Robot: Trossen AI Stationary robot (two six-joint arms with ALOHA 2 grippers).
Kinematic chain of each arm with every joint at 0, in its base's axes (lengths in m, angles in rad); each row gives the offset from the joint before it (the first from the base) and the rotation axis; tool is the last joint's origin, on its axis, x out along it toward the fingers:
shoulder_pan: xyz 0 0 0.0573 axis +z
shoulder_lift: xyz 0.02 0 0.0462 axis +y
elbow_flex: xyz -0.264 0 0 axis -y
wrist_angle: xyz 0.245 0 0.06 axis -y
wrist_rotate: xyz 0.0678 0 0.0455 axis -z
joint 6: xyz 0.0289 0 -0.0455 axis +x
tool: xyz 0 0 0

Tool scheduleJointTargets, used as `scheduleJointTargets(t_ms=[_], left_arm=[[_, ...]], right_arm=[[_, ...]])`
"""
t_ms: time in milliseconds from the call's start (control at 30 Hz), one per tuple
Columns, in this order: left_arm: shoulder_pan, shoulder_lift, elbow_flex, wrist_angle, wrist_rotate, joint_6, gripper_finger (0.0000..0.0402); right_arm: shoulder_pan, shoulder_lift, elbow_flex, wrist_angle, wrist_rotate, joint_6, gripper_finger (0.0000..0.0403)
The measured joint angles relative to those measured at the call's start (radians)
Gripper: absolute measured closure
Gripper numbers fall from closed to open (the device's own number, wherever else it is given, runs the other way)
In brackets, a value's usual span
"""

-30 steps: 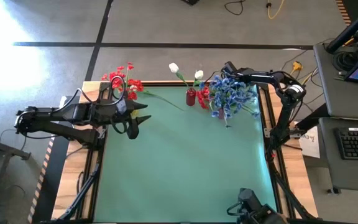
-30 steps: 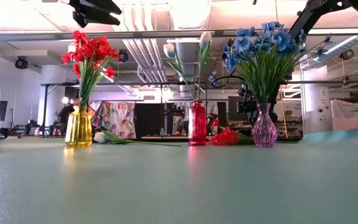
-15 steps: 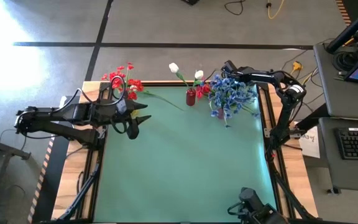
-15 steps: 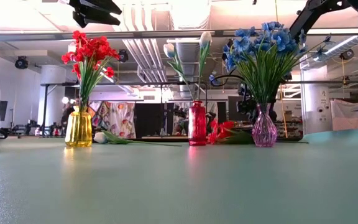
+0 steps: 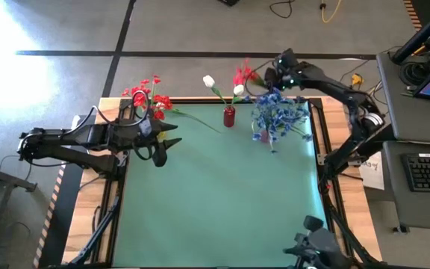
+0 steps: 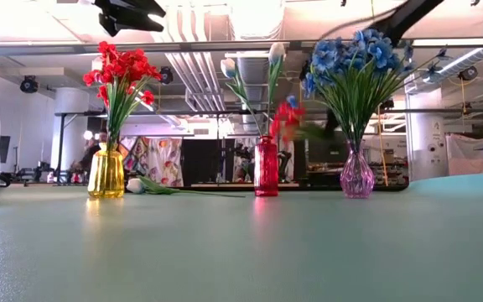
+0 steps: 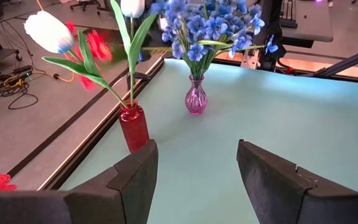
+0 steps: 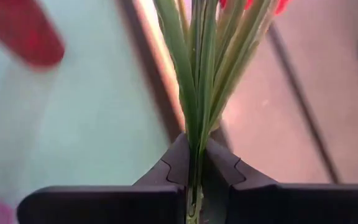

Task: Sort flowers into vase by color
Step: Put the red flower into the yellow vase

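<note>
- Now a red flower (image 5: 243, 75) is held aloft at the table's far edge, above and just behind the red vase (image 5: 229, 116), its green stems pinched between the closed fingers of the right gripper (image 8: 194, 163).
- Only the stems are clamped, so the flower could twist or slip loose if it is swung fast.
- On the way to the yellow vase (image 6: 106, 173), where the other red blooms (image 5: 146, 96) stand, the tulips (image 5: 222, 85) in the red vase lie between; they could be brushed and that narrow vase tipped.
- The blue spray (image 5: 278, 113) in the pink vase (image 6: 356, 176) is just beside the right arm and could be snagged by it.
- One white tulip (image 6: 137, 185) lies unsorted on the table between the yellow and red vases.
- The left gripper (image 7: 194, 168) hangs near the yellow vase with its fingers apart and nothing between them; a delivery could be crowded by it.
- Hard to make out: the carried bloom is blurred in the low view and cropped in the right wrist view, so its stem count cannot be judged.
- The yellow vase's mouth is hidden from above by blooms and the left arm.
</note>
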Motion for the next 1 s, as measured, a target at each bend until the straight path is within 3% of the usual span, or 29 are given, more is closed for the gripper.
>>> scheduleJointTargets(t_ms=[333,833,1000], left_arm=[[0.0,0.005,0.0,0.052,0.0,0.003,0.0194],[0.0,0.103,0.0,0.357,0.017,0.187,0.0194],[0.0,0.106,0.0,0.44,0.103,0.214,0.0194]], right_arm=[[0.0,-0.121,0.241,0.005,-0.014,0.031,0.0386],[0.03,-0.173,0.611,0.035,-0.397,0.331,0.0386],[0.146,-0.173,0.649,0.036,-0.416,0.403,0.0386]])
